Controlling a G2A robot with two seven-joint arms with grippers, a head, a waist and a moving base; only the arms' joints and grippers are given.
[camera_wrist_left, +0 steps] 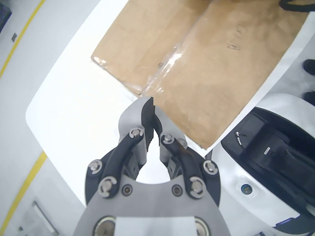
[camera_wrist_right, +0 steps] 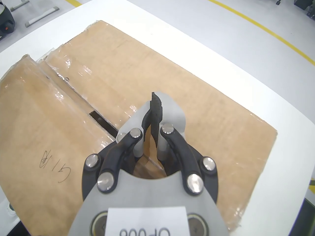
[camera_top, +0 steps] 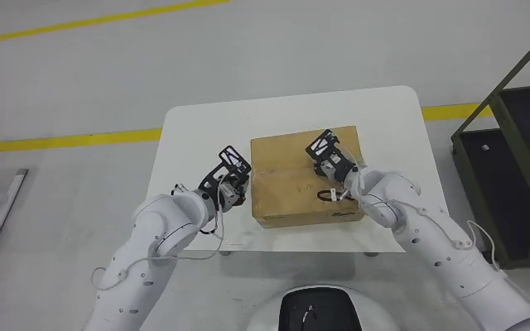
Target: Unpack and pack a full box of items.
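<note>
1. Just ahead of the left gripper (camera_wrist_left: 150, 106), whose fingers are pressed together on nothing, lies the brown rectangular cardboard box (camera_wrist_left: 216, 79). It sits flaps up on the white round-cornered table (camera_wrist_left: 73, 94), and the fingertips are at its side, right where the top seam ends.
2. Beneath the right gripper (camera_wrist_right: 155, 100), likewise closed and empty, is the box's top. The clear glossy tape (camera_wrist_right: 71, 74) runs along the seam beside it, and a short dark slit (camera_wrist_right: 103, 121) opens in that seam near its fingers.
3. Tape bridges most of the seam, so the flaps probably will not lift freely. A pull on one flap could drag or tip the whole box instead of opening it.
4. Closed fingertips working at the slick tape may skid off it. They could also dent the cardboard onto whatever is packed inside.
5. A sideways push from the left gripper could slide the box away from it across the smooth table. The box side nearest the robot already looks close to the table's rim.
6. Behind the right gripper, under its wrist, a black looped cable (camera_wrist_left: 292, 3) rests on the flap, where it could catch as that flap rises.
7. Well beyond the right gripper, off the table, stand a dark green metal cart (camera_top: 497, 157) and yellow floor lines (camera_top: 83, 139), neither in the way.
</note>
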